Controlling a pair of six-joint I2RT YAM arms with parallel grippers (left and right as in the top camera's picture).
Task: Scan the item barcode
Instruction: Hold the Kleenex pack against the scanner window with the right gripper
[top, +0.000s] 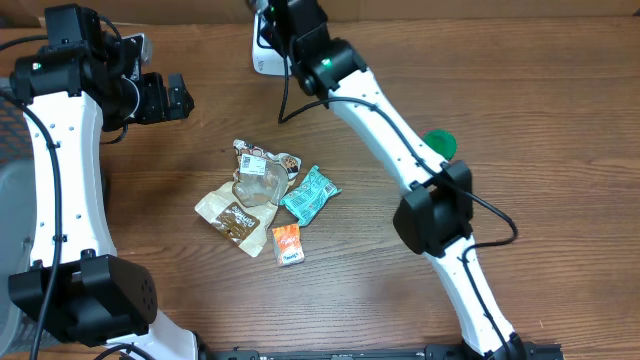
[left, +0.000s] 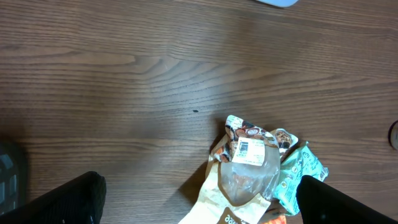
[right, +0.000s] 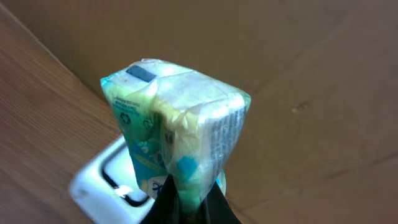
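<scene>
My right gripper (right: 191, 194) is shut on the lower end of a green and white plastic-wrapped packet (right: 177, 118), which stands upright above the white scanner (right: 99, 180). From overhead, the right arm reaches to the table's far edge, over the scanner (top: 262, 55); the packet is hidden there. A printed code strip shows on the packet's right side. Open and holding nothing, my left gripper (top: 165, 97) hangs at the far left. Its fingers (left: 68, 199) spread wide above the table, with the pile of snack packets (left: 255, 155) just ahead.
The pile at mid-table holds a brown pouch (top: 228, 215), a clear-window bag with a white label (top: 258, 170), a teal packet (top: 310, 193) and an orange packet (top: 287, 244). A green disc (top: 440, 143) lies beside the right arm. A cardboard wall (right: 261, 50) stands behind the scanner.
</scene>
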